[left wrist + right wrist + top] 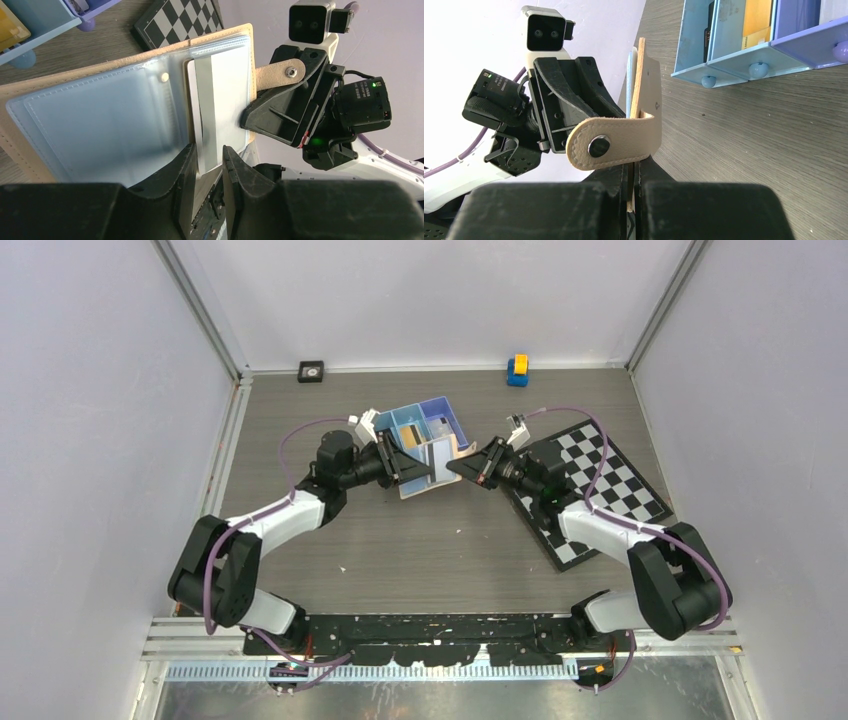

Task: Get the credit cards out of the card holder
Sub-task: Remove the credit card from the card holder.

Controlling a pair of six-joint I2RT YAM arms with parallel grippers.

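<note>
Seen from above, a small tan leather-like folding card holder [435, 458] is held open and off the grey wood-grain counter [420, 550], between two black robot hands. The left hand [410, 468] is at its 9 o'clock and the right hand [468, 468] at its 3 o'clock.

The left wrist view shows clear plastic sleeves across the holder's inside. A pale credit card with a grey stripe [220, 90] sits in the right-side sleeve. The card's near end reaches into the gap between the left hand's fingers [182, 172], which stand a little apart. Whether they press on it cannot be told.

The right hand is closed tight on the holder's outer edge, just below the rounded tan snap tab [609, 145].

A blue three-compartment plastic tray [460, 425] rests on the counter at the holder's 12 o'clock. In it stand an orange-yellow card [756, 20] and a dark card [710, 22], in separate compartments.

A black-and-white chessboard mat [600, 480] lies at the holder's 3 to 4 o'clock, under the right arm.
</note>
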